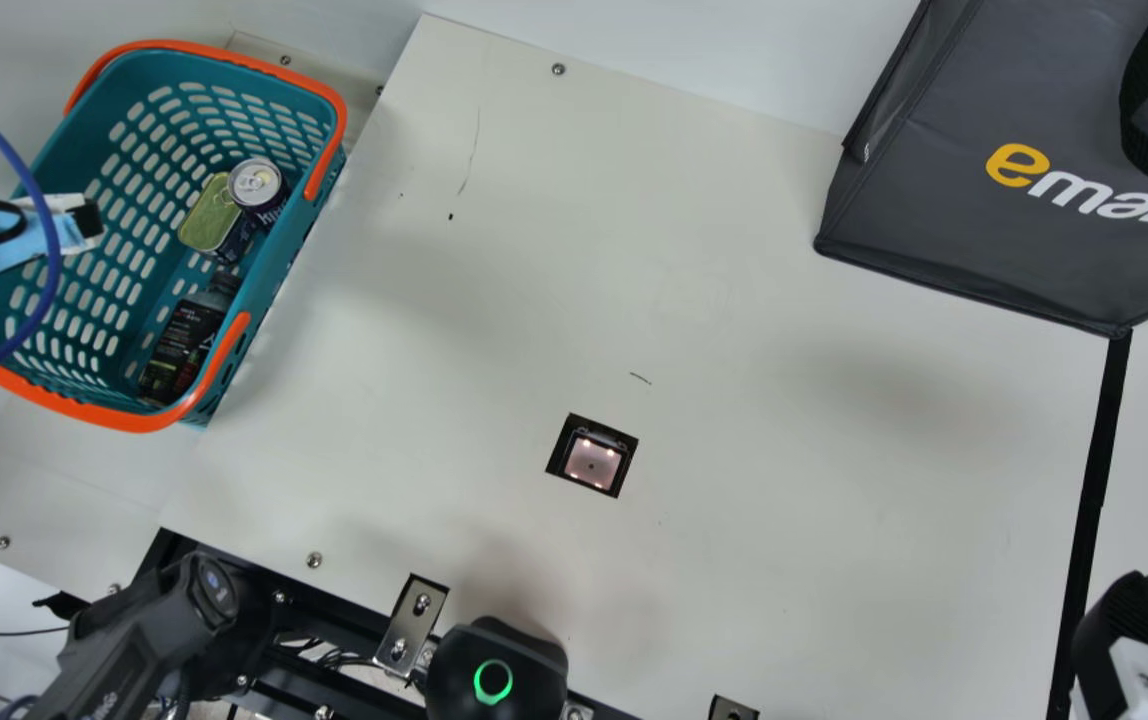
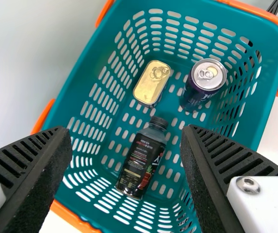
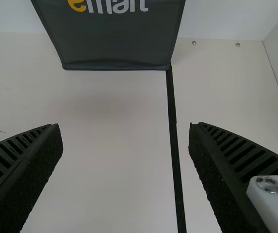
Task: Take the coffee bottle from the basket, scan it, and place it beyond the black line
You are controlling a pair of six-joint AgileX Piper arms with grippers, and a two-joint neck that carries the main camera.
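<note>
The coffee bottle (image 1: 179,345) lies in the teal basket (image 1: 334,165) at the main view's left. In the left wrist view the dark-labelled bottle (image 2: 141,162) rests on the basket floor, its black cap toward the tin and can. My left gripper (image 2: 126,133) is open over the basket, nothing held, the bottle showing between its fingers. At the main view's bottom right corner is my right gripper (image 1: 1129,640), beside the black line (image 1: 1094,500). The right wrist view has this gripper (image 3: 125,130) open and holding nothing, with the black line (image 3: 172,111) passing between its fingers.
A gold-topped tin (image 2: 152,83) and a dark can (image 2: 203,85) share the basket. The lit scanner window (image 1: 592,460) is set into the table. A grey bag (image 1: 974,230) stands at the back right. A blue cable (image 1: 51,240) crosses the basket's left side.
</note>
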